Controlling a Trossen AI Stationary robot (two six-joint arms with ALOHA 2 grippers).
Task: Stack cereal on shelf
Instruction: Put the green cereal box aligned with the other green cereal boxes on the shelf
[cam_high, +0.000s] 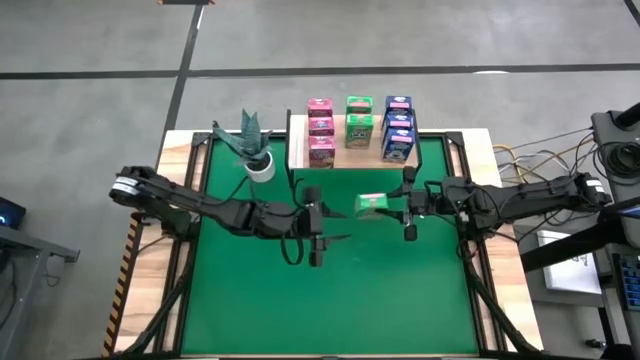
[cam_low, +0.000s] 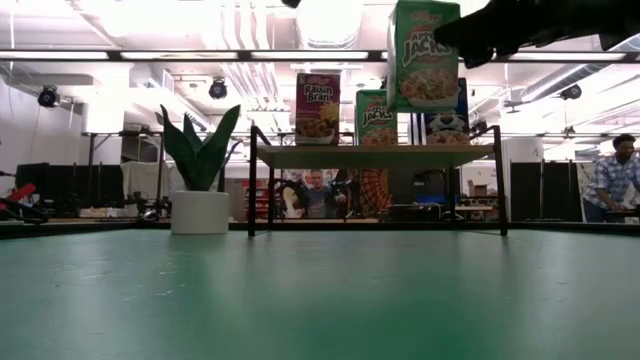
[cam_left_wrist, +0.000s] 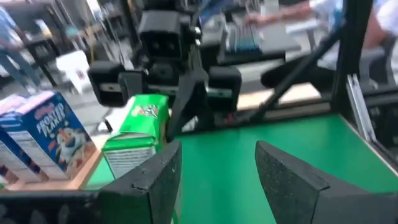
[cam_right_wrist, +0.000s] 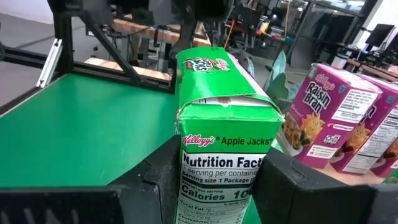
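The pale wooden shelf (cam_high: 345, 150) stands at the table's far edge. It carries three pink cereal boxes (cam_high: 320, 128), two green ones (cam_high: 359, 120) and three blue ones (cam_high: 398, 125), all resting on their bases. My right gripper (cam_high: 392, 207) is shut on a third green box (cam_high: 372, 205), high above the mat and near of the shelf; this box also shows in the low view (cam_low: 425, 55). My left gripper (cam_high: 318, 238) is open and empty over the mat, left of the held box. It also shows in the left wrist view (cam_left_wrist: 217, 180). My right gripper pinches the green box between its two fingers (cam_right_wrist: 155, 180), one on each broad face, beside the narrow nutrition-facts side (cam_right_wrist: 217, 165). The fingers come level from the table's right. The box sits upright, top up, lifted clear of the mat.
A potted plant in a white pot (cam_high: 255, 150) stands left of the shelf. The green mat (cam_high: 330, 300) lies open toward the near edge. People (cam_low: 612, 175) show in the room beyond the table.
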